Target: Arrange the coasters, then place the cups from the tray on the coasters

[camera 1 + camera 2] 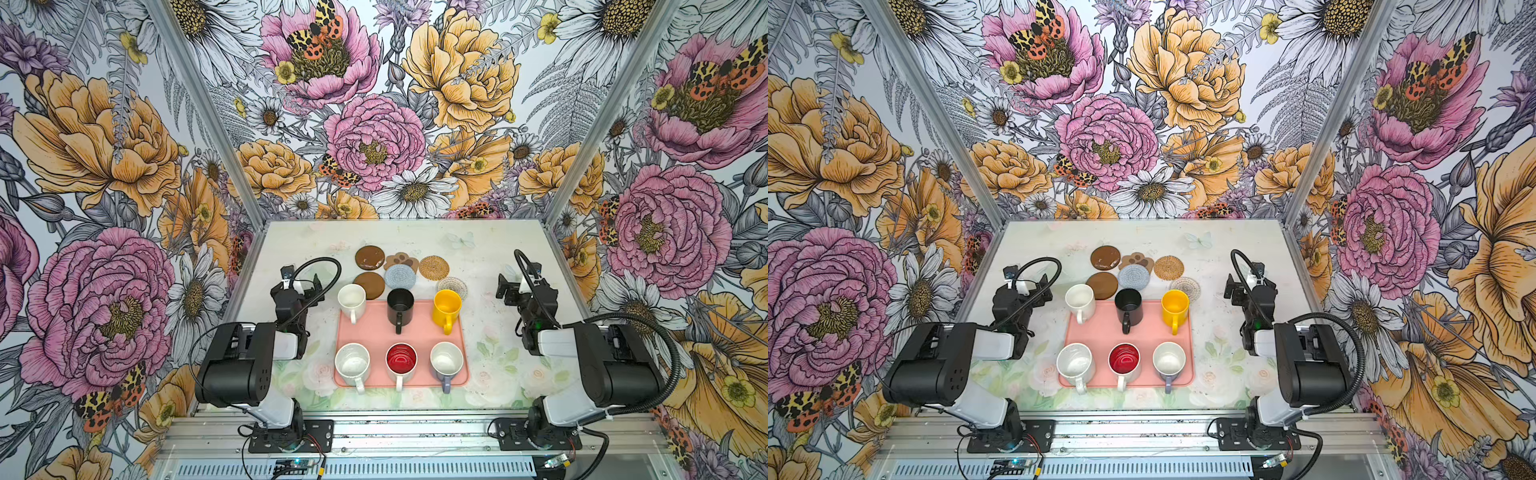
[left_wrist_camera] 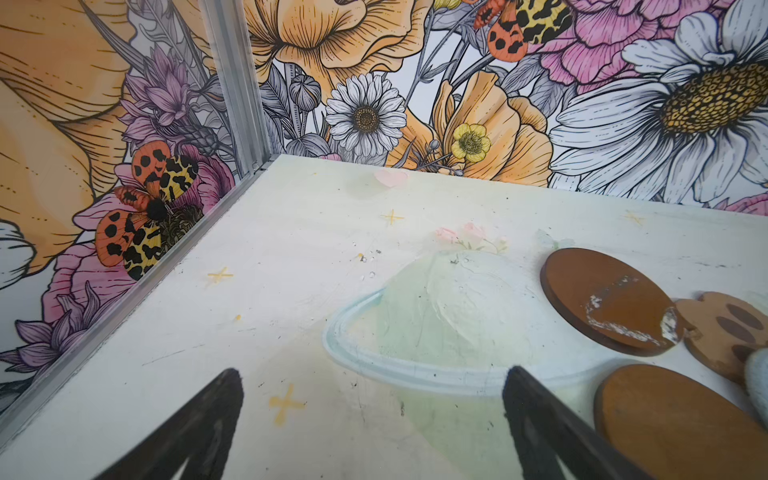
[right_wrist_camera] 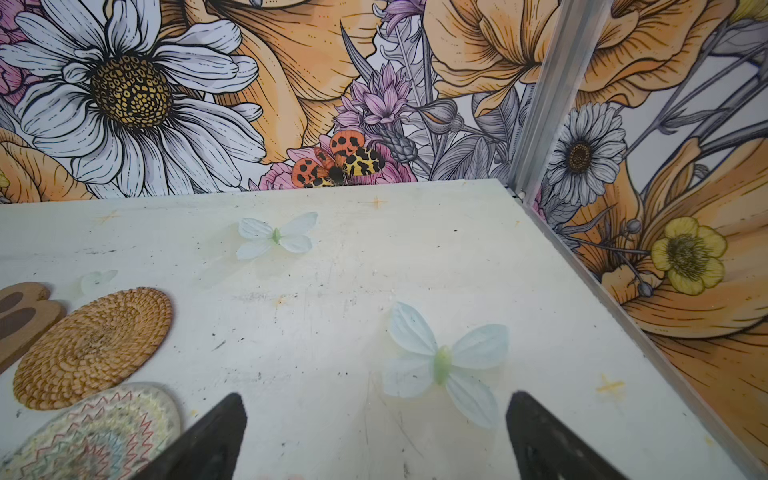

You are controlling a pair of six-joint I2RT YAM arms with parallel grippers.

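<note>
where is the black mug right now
In both top views the black mug stands on the tray, middle of its far row, between a white mug and the yellow mug, nearest the grey-blue coaster.

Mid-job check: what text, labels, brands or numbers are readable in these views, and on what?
No legible text anywhere.
The cups, coasters and tray: plain, no print.
The paw-print coaster: a paw shape, no letters.
The table: faint yellow crosses, no writing.
The small board on the front rail: any print too small to read.
</note>
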